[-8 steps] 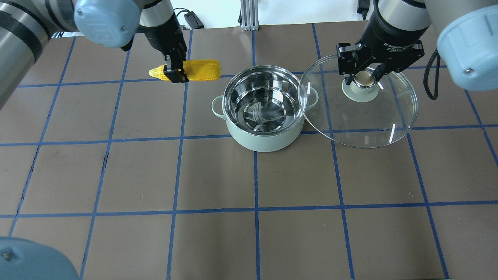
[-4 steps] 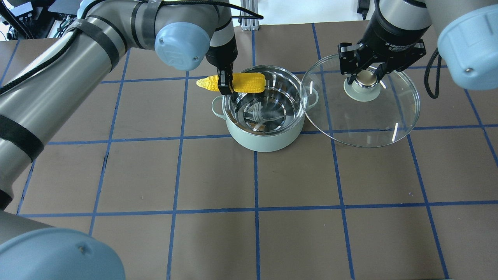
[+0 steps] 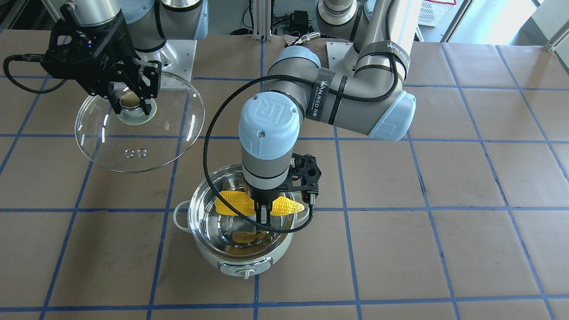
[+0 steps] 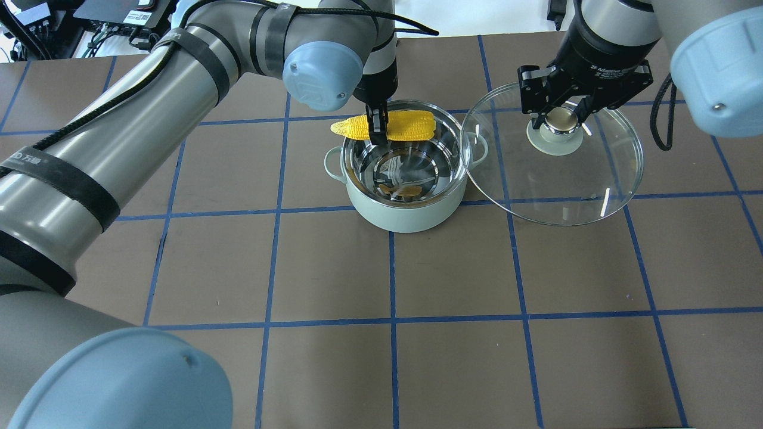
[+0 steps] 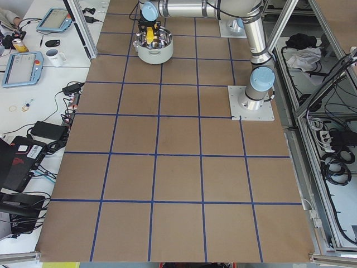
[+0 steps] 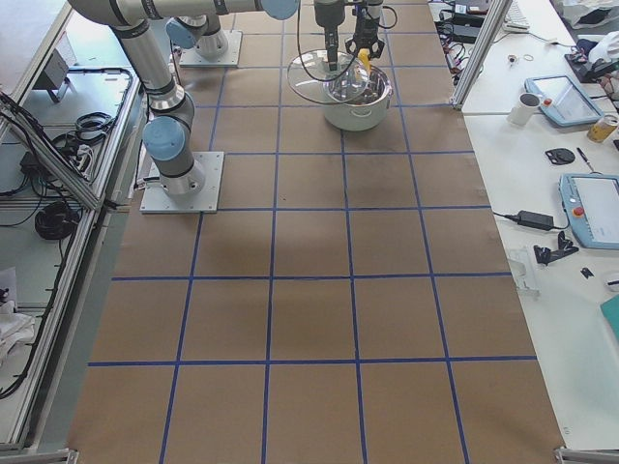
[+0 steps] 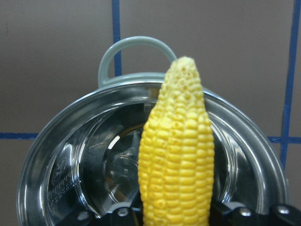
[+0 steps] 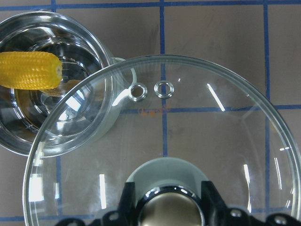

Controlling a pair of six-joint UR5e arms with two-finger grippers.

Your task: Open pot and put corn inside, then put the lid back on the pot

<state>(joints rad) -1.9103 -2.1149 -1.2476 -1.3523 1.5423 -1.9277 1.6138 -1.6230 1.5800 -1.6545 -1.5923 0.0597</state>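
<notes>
The mint-green pot [image 4: 405, 211] stands open at mid-table, its steel inside showing; it also shows in the front view [image 3: 242, 262]. My left gripper [image 4: 377, 132] is shut on the yellow corn [image 4: 405, 125] and holds it level above the pot's far rim, pointed end to the left. The corn also shows in the front view [image 3: 284, 205] and in the left wrist view [image 7: 176, 165]. My right gripper [image 4: 560, 119] is shut on the gold knob of the clear glass lid [image 4: 554, 185], held to the right of the pot, its edge overlapping the pot's right handle.
Brown table with blue tape grid [image 4: 393, 322]. In the right wrist view the lid's two vent rings [image 8: 150, 89] lie toward the pot [image 8: 28, 136]. Desks with tablets and cables stand beside the table in the side views.
My left arm has carried the corn rightward from the left of the pot to above its far rim. The right gripper and lid have barely moved.
</notes>
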